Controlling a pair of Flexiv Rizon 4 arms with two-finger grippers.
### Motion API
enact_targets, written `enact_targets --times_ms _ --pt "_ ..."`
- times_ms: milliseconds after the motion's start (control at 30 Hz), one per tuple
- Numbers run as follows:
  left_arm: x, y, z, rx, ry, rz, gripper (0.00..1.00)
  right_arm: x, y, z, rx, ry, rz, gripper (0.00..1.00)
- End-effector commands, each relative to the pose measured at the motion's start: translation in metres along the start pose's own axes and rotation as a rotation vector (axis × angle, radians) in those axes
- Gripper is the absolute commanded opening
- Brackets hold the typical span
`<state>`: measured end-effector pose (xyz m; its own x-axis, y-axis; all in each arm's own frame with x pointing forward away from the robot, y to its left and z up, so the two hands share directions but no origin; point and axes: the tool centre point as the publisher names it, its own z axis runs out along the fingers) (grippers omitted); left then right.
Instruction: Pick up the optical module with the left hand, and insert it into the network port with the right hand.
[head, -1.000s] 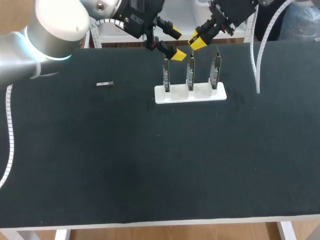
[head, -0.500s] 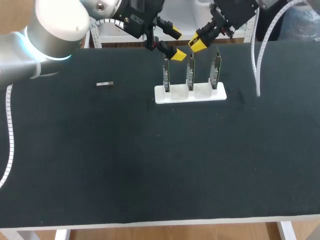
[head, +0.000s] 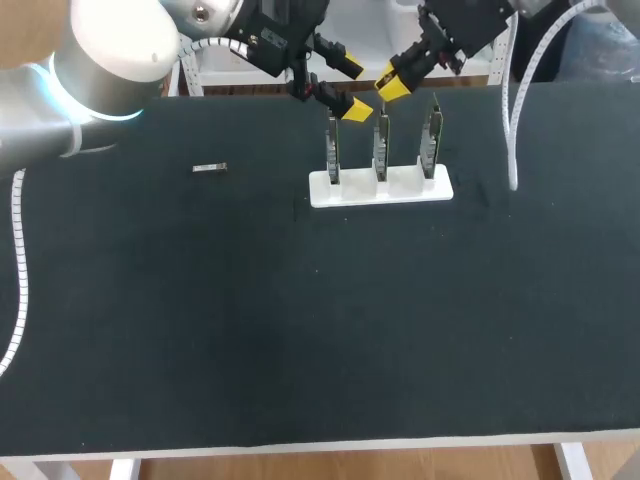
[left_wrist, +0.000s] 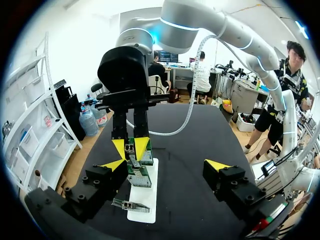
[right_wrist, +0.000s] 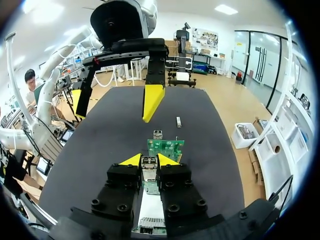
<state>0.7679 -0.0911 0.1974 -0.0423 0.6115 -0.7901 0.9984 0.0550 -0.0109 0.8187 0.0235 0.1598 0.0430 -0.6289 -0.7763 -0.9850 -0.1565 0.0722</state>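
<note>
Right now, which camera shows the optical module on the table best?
The head view: the optical module lies alone on the table, unobstructed. The right wrist view shows it small and distant; the left wrist view misses it.

Three green circuit boards (head: 380, 148) stand in one white holder (head: 350, 191) near the bench's (head: 300, 320) far edge. One small optical module (head: 210, 168) lies toward its left edge.

The small grey metal optical module (head: 210, 168) lies on the black table (head: 300, 320), well left of the white plastic holder (head: 380, 189) carrying three upright green circuit boards (head: 380, 150) in a row. The left end effector (head: 352, 89) and right end effector (head: 392, 84) hang at its far side, seemingly above the boards.
</note>
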Motion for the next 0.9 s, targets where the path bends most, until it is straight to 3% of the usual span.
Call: enact_targets --times_ms 33,900 --pt "-0.0005 -0.0013 0.0 -0.004 0.003 -0.003 1.0 0.0026 -0.0101 0.0013 -0.084 0.0 0.005 0.0" --pt "-0.0005 -0.0013 0.0 -0.004 0.003 -0.003 1.0 0.0037 -0.0127 0.0025 -0.076 0.047 -0.008 0.0"
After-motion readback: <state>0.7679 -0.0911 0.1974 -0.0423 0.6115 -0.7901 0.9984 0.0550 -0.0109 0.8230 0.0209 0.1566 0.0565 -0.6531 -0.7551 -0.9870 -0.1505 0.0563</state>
